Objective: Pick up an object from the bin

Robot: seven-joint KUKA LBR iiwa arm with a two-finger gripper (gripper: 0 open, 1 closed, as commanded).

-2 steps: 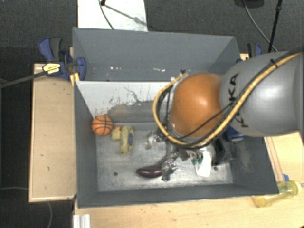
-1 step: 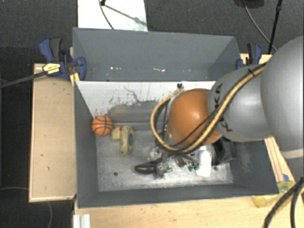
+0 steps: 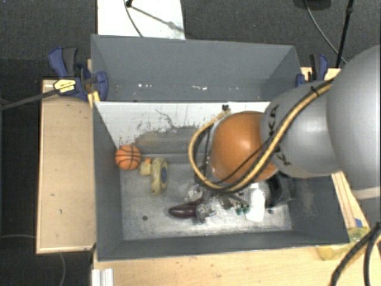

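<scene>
One dark purple eggplant-shaped toy [image 3: 182,211], just beside hand [image 3: 204,204], grip cannot be told

Bin [image 3: 110,177] floor lies bare front-left; orange ball [image 3: 128,157], yellow toy [image 3: 158,174] and the arm [image 3: 321,130] crowd the rest.

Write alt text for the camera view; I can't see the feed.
The arm reaches in from the right, its pincer low at the front of the grey bin, beside a dark purple eggplant-shaped toy. A small orange ball and a yellowish toy lie further left; a white object sits below the arm's wrist.
</scene>
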